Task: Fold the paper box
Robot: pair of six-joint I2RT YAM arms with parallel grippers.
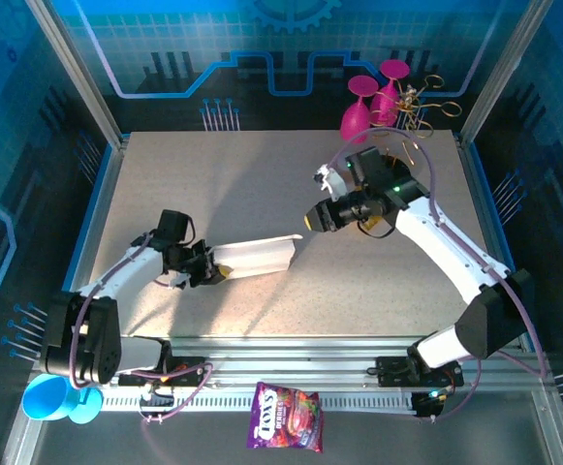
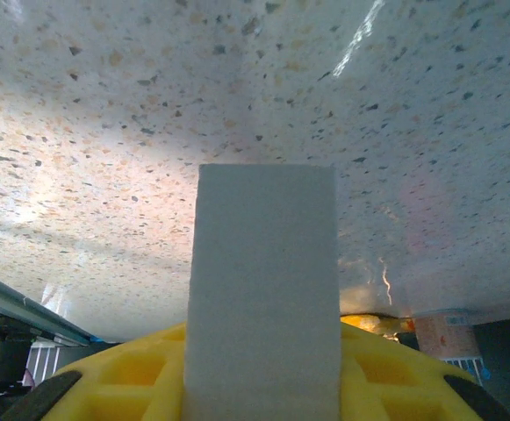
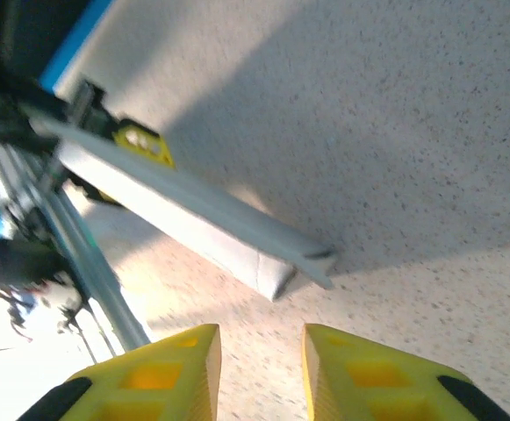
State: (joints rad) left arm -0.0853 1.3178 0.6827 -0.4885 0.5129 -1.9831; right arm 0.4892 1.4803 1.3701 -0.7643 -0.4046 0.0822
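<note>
White cardboard again, folks: the paper box (image 1: 254, 258) sits flattened, a long slim shape a bit left of the middle of the table (image 1: 262, 184). My left gripper (image 1: 207, 272) is clamped on its left end, so through the left wrist camera one white panel stands straight up from between my yellow fingers (image 2: 123, 377). Can't tell whether the far end rests on the table or hangs just above it. My right gripper (image 1: 308, 219) hovers just beside the box's right end, not touching, jaws a little apart with nothing between them. Its camera looks down on that end, where the corner (image 3: 281, 279) looks slightly puffed open. I'd say we're early on, since nothing looks folded into shape yet, and the step in hand is left holding steady while right goes for the free end. Next move, as I see it: slide the right fingers (image 3: 175, 368) onto that end, line the gap up with the thin edge, and pinch one layer rather than both. Gently too, since card this thin will probably crease or swing around the left grip if I shove
</note>
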